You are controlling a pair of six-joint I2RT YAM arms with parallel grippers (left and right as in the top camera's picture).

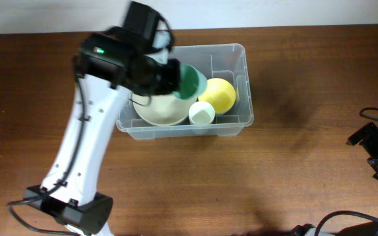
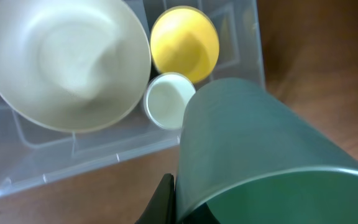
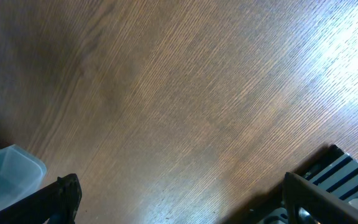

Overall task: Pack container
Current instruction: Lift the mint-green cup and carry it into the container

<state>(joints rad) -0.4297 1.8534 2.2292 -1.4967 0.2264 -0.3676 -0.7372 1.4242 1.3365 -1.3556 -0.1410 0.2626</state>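
A: Entry: container (image 1: 240, 62). Location and contents?
B: On the table (image 1: 294, 183), far centre. Packed: white bowl (image 1: 157, 108), yellow bowl (image 1: 220, 94), small white cup (image 1: 201, 113). Pending: green cup (image 1: 190, 82), tilted above the container, pinched in the left gripper (image 1: 172, 77) jaws.
A: Right gripper (image 3: 179, 186)?
B: Jaws spread wide, empty, well apart from the container.
A: Markings?
B: None legible.

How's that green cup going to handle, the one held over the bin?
The green cup looks like smooth plastic, so probably light and slightly slippery. Its rim looks evenly round while held, so likely fairly stiff. Round-sided, it could roll if laid sideways in the container.
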